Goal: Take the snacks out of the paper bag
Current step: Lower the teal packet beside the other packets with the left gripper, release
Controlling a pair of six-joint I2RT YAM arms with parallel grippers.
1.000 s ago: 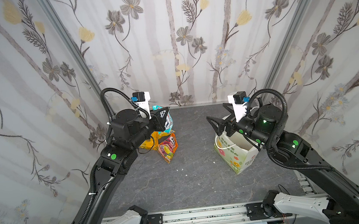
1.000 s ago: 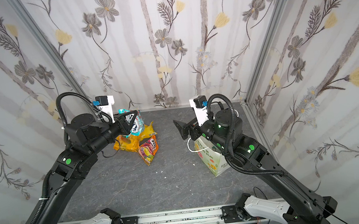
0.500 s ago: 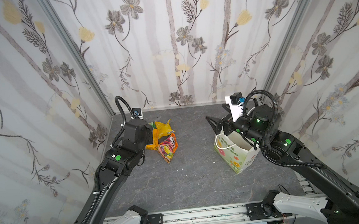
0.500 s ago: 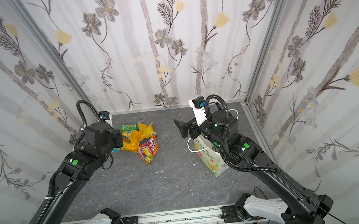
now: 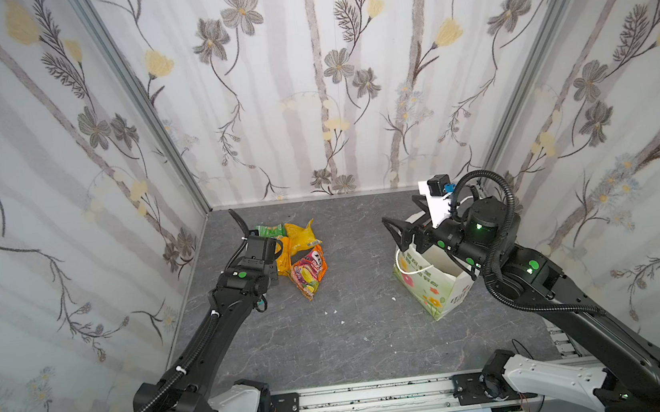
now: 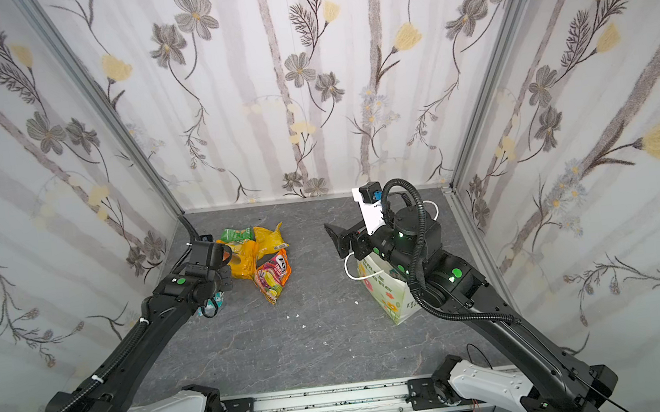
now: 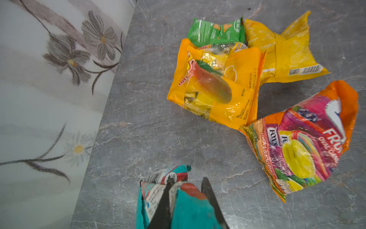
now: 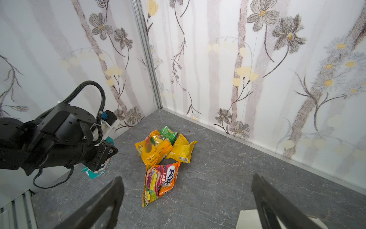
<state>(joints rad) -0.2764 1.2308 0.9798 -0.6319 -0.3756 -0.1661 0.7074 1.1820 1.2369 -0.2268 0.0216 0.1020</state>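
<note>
In both top views: paper bag (image 5: 433, 288) standing on desk (image 5: 354, 338), right side; four snacks (image 5: 304, 255) lying together, left side.
Left wrist: left claw (image 7: 187, 181) gripping teal packet (image 7: 190, 214) low beside them. Step, I guess: putting it down. Next: claw letting go.
Right wrist: right claw (image 8: 186, 188) gaping wide, holding nothing.

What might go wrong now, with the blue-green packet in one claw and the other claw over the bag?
1. The left gripper is shut on a crumpled fold of the teal packet, which might slip out early.
2. The open right gripper hangs over the paper bag near its cord handle. Reaching in, it could snag the cord or tip the bag.
3. The bag's inside is hidden, so a leftover snack could be missed.
</note>
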